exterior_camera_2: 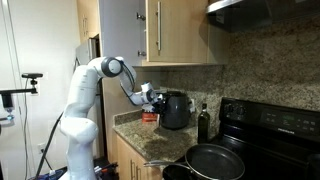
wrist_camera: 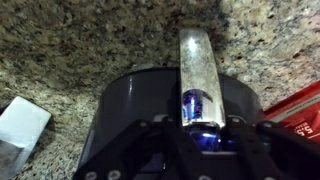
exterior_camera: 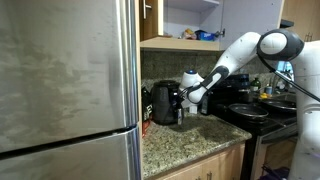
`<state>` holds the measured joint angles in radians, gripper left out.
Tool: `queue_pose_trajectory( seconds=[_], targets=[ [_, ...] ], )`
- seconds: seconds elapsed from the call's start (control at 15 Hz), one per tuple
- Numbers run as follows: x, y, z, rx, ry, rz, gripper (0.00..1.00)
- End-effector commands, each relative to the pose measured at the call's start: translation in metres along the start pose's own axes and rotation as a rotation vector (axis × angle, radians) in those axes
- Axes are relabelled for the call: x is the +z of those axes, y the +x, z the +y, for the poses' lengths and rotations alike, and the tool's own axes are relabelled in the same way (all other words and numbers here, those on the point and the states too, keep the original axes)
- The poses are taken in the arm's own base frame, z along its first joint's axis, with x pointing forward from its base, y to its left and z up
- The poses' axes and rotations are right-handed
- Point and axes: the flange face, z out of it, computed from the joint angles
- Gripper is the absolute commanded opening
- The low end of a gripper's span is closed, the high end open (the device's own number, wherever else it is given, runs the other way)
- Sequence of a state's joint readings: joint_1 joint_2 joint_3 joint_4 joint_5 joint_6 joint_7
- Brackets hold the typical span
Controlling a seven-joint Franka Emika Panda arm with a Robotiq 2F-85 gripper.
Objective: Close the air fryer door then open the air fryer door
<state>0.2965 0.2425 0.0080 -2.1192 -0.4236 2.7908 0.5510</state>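
Observation:
The air fryer [exterior_camera: 163, 104] is a small black rounded appliance on the granite counter, and it shows in both exterior views [exterior_camera_2: 176, 110]. In the wrist view I look down on its dark body [wrist_camera: 135, 100]. The air fryer door handle [wrist_camera: 198, 62] is a shiny grey bar that sticks out toward the counter. My gripper [wrist_camera: 201, 128] sits on the near end of this handle, with one dark finger pressed to each side of it. In the exterior views the gripper [exterior_camera: 190, 96] [exterior_camera_2: 154, 98] is at the fryer's front. The door face itself is partly hidden under my gripper.
A steel fridge [exterior_camera: 65, 80] fills the side of the counter. A black stove [exterior_camera_2: 270, 120] with a pan [exterior_camera_2: 215, 160] stands past a dark bottle [exterior_camera_2: 204, 122]. A red box [wrist_camera: 298, 108] and a white object [wrist_camera: 20, 125] lie beside the fryer. Wooden cabinets [exterior_camera_2: 170, 30] hang above.

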Motion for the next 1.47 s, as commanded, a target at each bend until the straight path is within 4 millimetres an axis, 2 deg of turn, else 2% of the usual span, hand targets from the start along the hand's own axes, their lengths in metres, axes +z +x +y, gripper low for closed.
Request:
queue_pose_trajectory(
  seconds=[0.0, 0.4, 0.8, 1.07, 1.13, 1.2, 1.27, 1.4],
  targets=[
    [-0.010, -0.010, 0.007, -0.051, 0.066, -0.020, 0.09],
    [-0.019, -0.017, 0.009, -0.069, 0.086, -0.057, 0.09],
    [-0.041, -0.047, 0.001, -0.070, 0.048, -0.088, 0.09],
    [-0.031, -0.051, 0.007, -0.039, -0.001, -0.077, 0.09],
    [-0.028, -0.048, 0.009, -0.013, -0.022, -0.045, 0.31],
    [-0.029, -0.046, 0.010, 0.000, -0.040, -0.017, 0.59],
    [-0.033, -0.047, 0.006, 0.011, -0.049, 0.017, 0.60],
    [-0.050, -0.049, 0.004, 0.042, -0.082, 0.058, 0.73]
  ],
)
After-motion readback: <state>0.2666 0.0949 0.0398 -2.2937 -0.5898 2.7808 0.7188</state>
